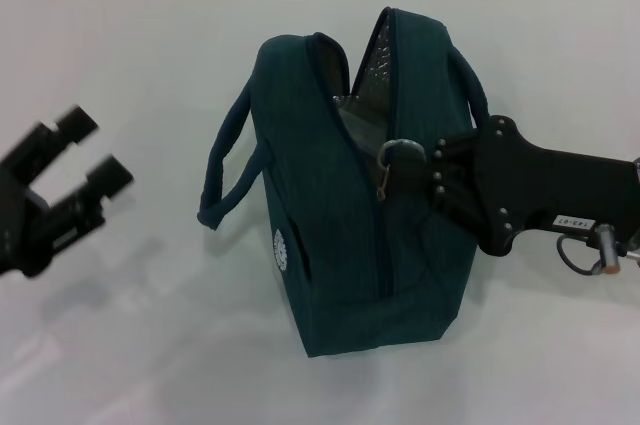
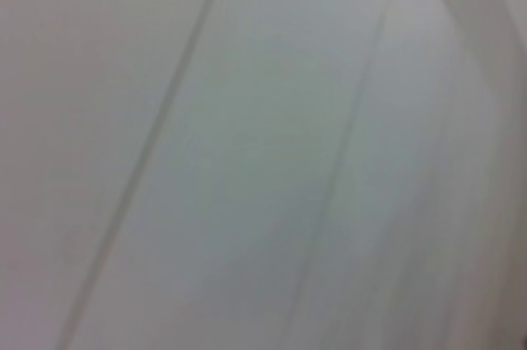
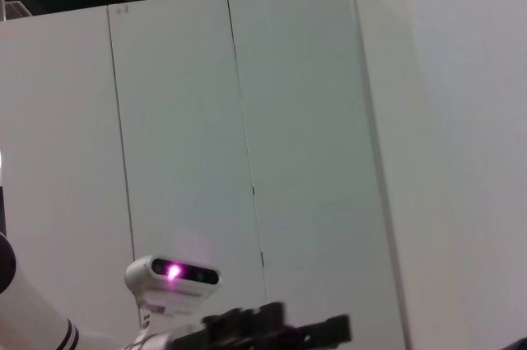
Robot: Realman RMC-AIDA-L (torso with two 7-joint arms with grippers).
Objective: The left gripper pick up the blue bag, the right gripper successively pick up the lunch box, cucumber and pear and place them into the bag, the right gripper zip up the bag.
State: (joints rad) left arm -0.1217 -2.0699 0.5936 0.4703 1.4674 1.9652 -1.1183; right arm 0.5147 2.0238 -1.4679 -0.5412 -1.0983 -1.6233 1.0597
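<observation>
At the far left of the head view the left gripper (image 1: 88, 150) is seen above the white surface (image 1: 120, 345), well apart from the bag; its two dark fingers (image 1: 75, 123) are spread with a clear gap between them and nothing is held. The left wrist view is filled only by pale panels with faint seams. Near the middle of the surface the blue bag (image 1: 370, 245) is stood upright, with one carrying handle (image 1: 225, 160) looped out toward the left side and the other handle (image 1: 470, 85) arched over the right side. The zip along the top is closed over the nearer part and parted at the far end, where a silvery lining (image 1: 372, 70) is exposed. A metal zip pull (image 1: 392, 157) with its ring is seen on the top seam, and the right gripper (image 1: 432, 177) is reached in from the right edge with its tip right at that pull; whether its fingers are pinched on the pull cannot be told. In the right wrist view, white cabinet doors (image 3: 247, 119) and a small camera unit with a pink light (image 3: 173, 274) are shown.
</observation>
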